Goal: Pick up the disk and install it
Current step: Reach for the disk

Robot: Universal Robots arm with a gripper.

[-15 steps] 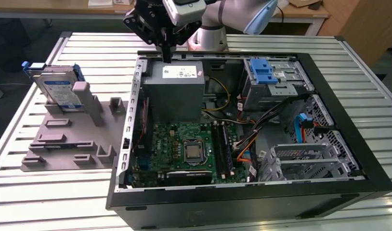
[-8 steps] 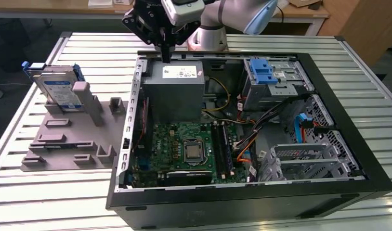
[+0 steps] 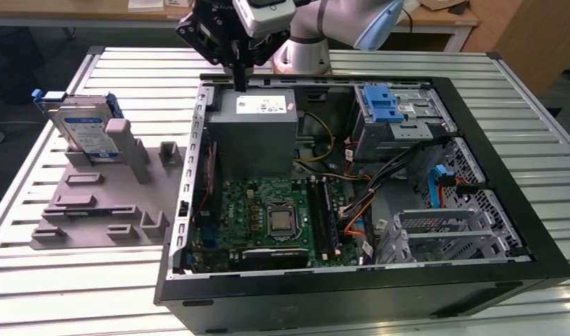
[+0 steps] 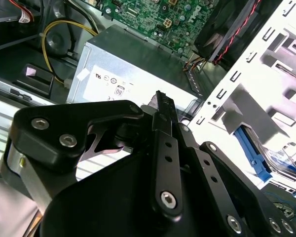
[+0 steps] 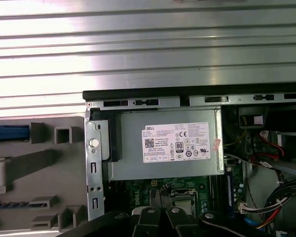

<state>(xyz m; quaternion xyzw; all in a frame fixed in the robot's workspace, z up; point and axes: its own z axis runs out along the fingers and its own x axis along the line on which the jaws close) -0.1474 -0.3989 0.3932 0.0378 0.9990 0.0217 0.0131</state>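
**A:** Status? Where's the disk?

**B:** Exterior view, clock from case centre. Table (image 3: 61, 280) carries everything. Case (image 3: 360, 301) lies on its side, lid off. The disk (image 3: 87, 133) is outside it at 9, standing on edge in a slot of the grey fixture (image 3: 89, 203), label showing.

**A:** What's in the case?

**B:** PSU (image 3: 257, 133) at 10, board (image 3: 266, 217) at 8, blue-latched cage (image 3: 397, 115) at 1, bay frame (image 3: 453, 234) at 4, cables (image 3: 355, 206) mid-case. Can't tell if the cage already has a drive in it.

**A:** Gripper?

**B:** Gripper (image 3: 240, 84) hangs at 11, over the PSU's far end and well apart from the disk. Its fingers (image 4: 165, 148) are pressed together with nothing between them.

**A:** How will the disk handle?

**B:** My read: stiff, dense for its size, and shock-sensitive, so no knocks. Its bare metal faces look smooth and likely slippery. The blue carrier (image 3: 50, 95) is plastic and may flex a bit.

**A:** Where to grab?

**B:** I'd take the upper part standing clear of the fixture, pinching across the flat faces near the carrier frame. I'd keep off the label centre and the connector end.
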